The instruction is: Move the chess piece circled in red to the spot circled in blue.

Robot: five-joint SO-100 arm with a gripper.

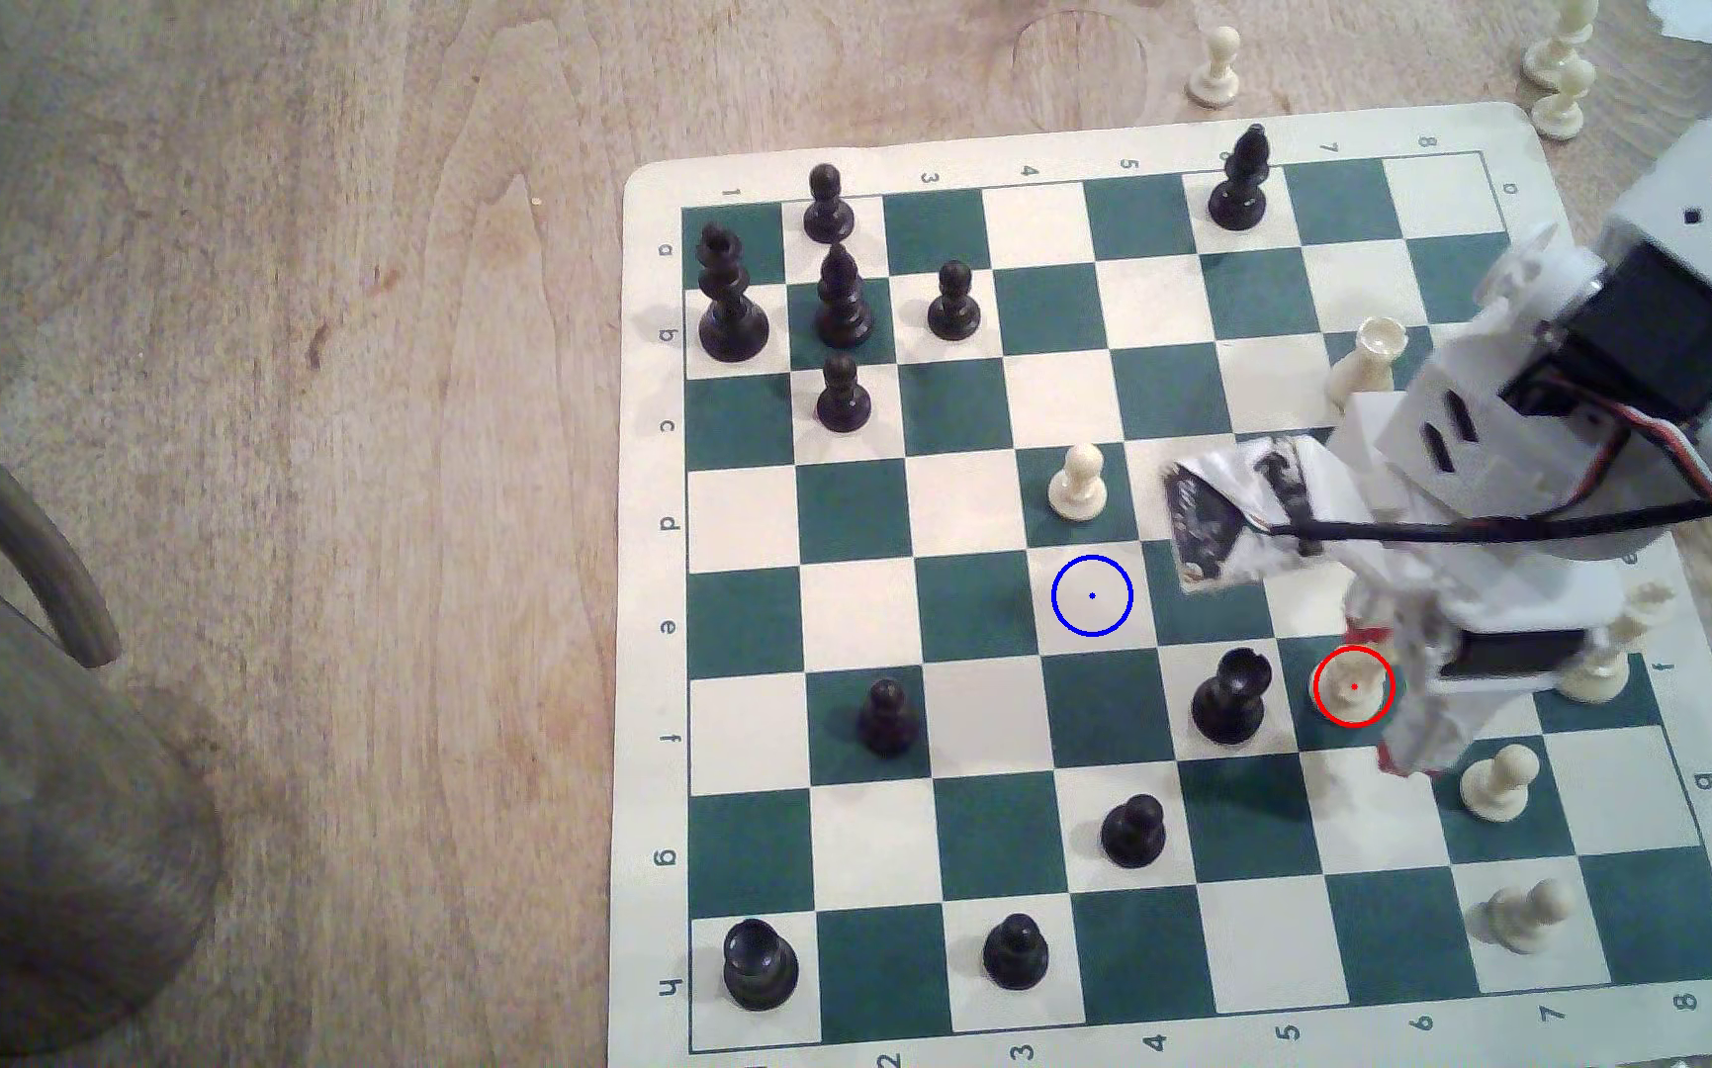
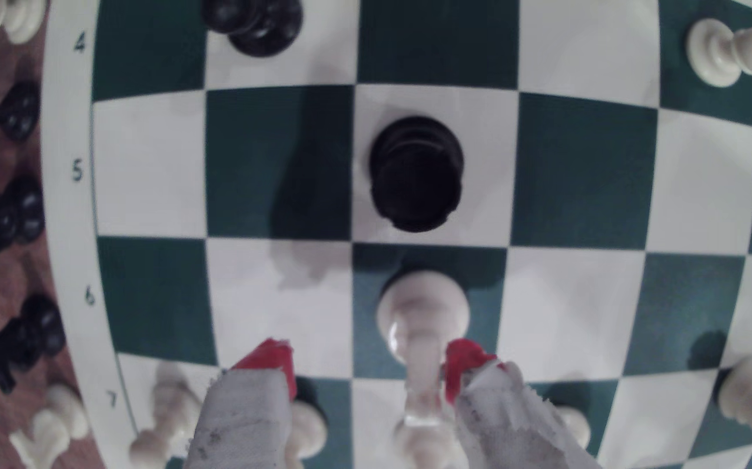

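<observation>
The chess piece circled in red (image 1: 1353,686) is a short cream-white piece on a dark green square at the exterior view's right. In the wrist view the same piece (image 2: 423,311) shows its round base, between two red-tipped fingers (image 2: 270,363) and much closer to one of them. My gripper (image 1: 1386,700) (image 2: 367,365) hangs over it from the exterior view's right and is open, its jaws on either side of the piece. The spot circled in blue (image 1: 1092,595) is a bare cream square to the upper left of the piece in the exterior view.
A black piece (image 1: 1232,698) (image 2: 414,173) stands one square from the ringed piece, toward the exterior view's left. A cream pawn (image 1: 1077,483) stands just beyond the blue spot. More cream pawns (image 1: 1499,780) stand near the gripper, and a black pawn (image 1: 1134,830) stands nearer the camera. Captured pieces (image 2: 4,225) lie off the board.
</observation>
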